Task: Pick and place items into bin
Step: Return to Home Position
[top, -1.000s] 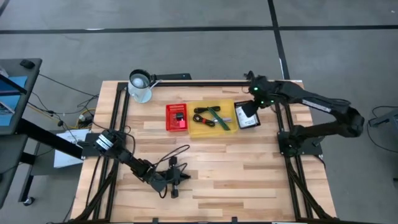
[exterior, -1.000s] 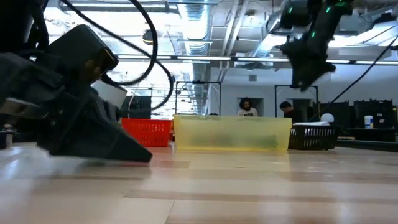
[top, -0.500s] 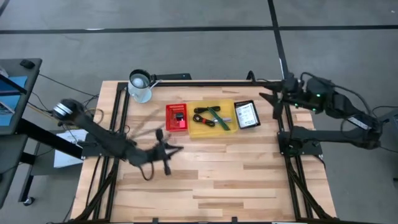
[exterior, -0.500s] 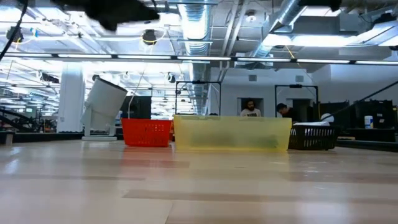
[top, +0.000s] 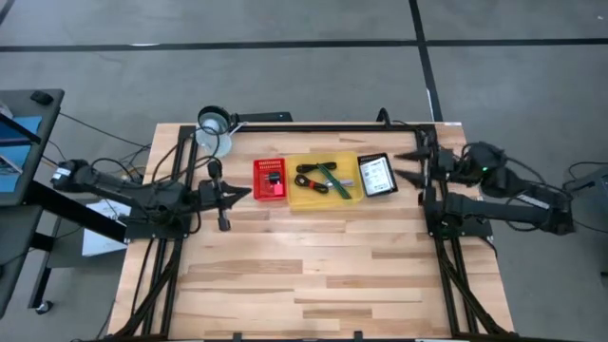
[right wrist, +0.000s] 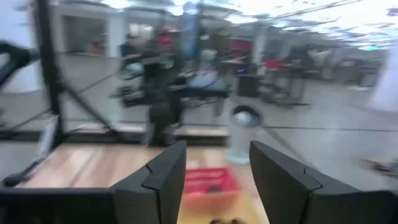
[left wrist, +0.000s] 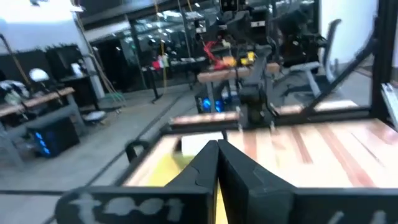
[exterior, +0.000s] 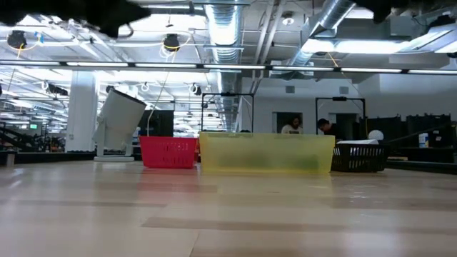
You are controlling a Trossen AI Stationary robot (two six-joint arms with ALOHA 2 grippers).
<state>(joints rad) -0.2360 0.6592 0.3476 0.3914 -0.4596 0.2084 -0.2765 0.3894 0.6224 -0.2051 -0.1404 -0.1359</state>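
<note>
Three small bins stand in a row at the table's far middle. The red bin (top: pixel 270 180) holds a small black piece. A coiled black cable (top: pixel 312 180) and a slim green stick (top: pixel 332 177) lie in the yellow bin (top: pixel 325 193). The flat white printed packet (top: pixel 378 175) lies in the black bin (exterior: pixel 360 157). My left gripper (top: pixel 242 193) hangs shut, level, left of the red bin, with nothing in it. My right gripper (top: pixel 403 163) hangs open, level, right of the black bin, with nothing between its fingers (right wrist: pixel 165 171).
A white cylinder (top: pixel 215 133) stands at the far left corner, tilted in the low view. Black frame rails run along the table's left, right and far edges. The near half of the wooden table (top: pixel 313 275) is bare wood.
My left gripper has risen from the table's near middle and swung toward the far left, tipping up until it points level toward the bins. My right gripper has drawn back from above the black bin toward the right edge and turned level.
</note>
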